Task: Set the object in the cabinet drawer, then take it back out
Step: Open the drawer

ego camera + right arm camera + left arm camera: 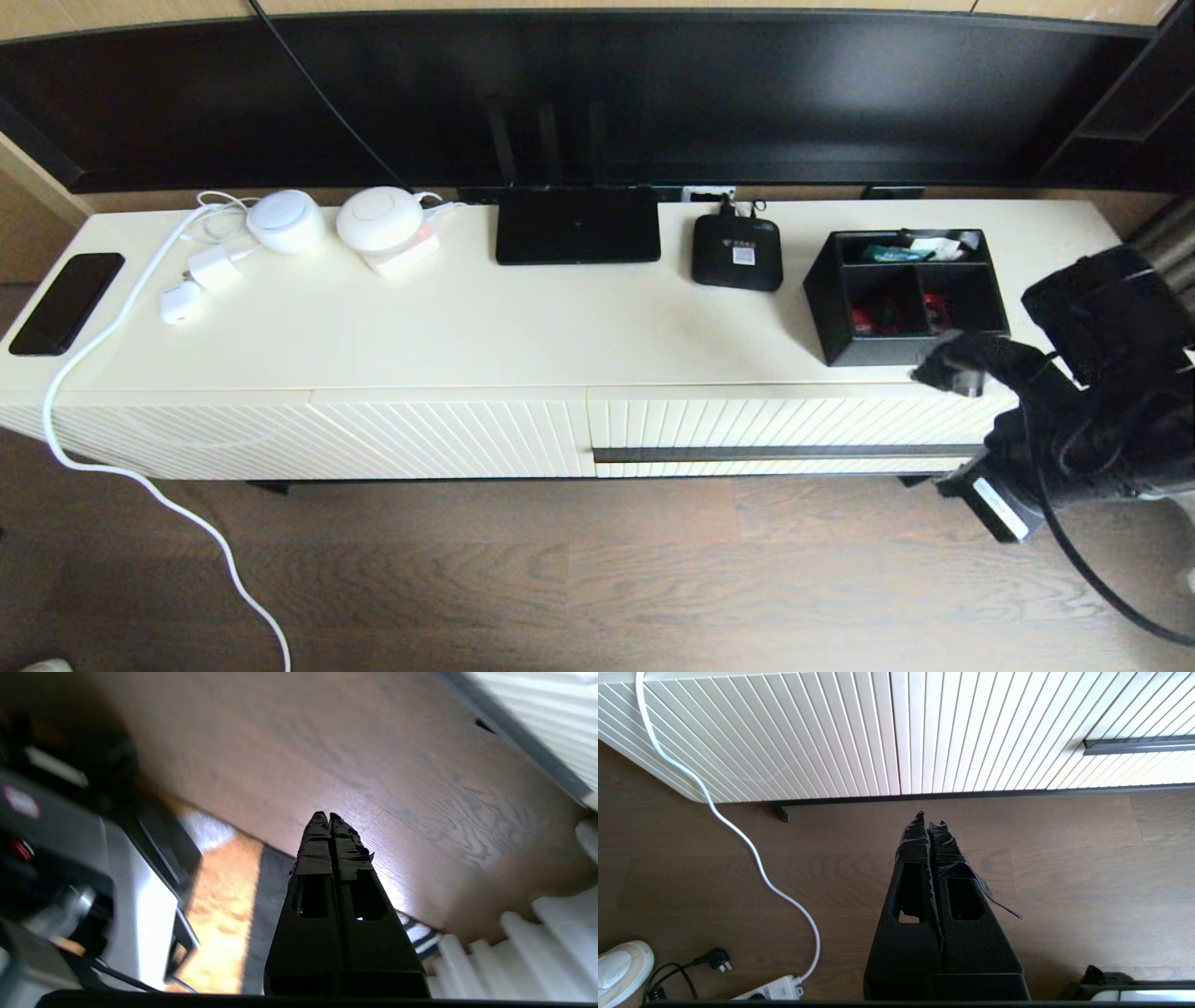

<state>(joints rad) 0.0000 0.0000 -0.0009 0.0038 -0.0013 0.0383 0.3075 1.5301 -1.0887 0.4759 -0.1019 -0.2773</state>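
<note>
Nearest the head camera, at the lower right of the frame, the right arm (1092, 411) rises in front of the cabinet's right end. Its right gripper (329, 817) has its taped fingers (317, 844) pressed together on nothing, pointing at wooden floor in its wrist view. The left gripper (930, 820) hangs low before the ribbed panel (808, 732), fingers likewise closed and empty, a white cable (738, 835) trailing over the floor beside it. On the cream cabinet top (467, 327), toward the right of the head view, stands the black organiser box (904, 297), red packets in its square compartments. Below it the cabinet drawer (775, 425) sits closed, its dark handle bar (784, 454) running along the front. Left of the box lie a small black device (737, 252) and a flat black router (577, 237).
</note>
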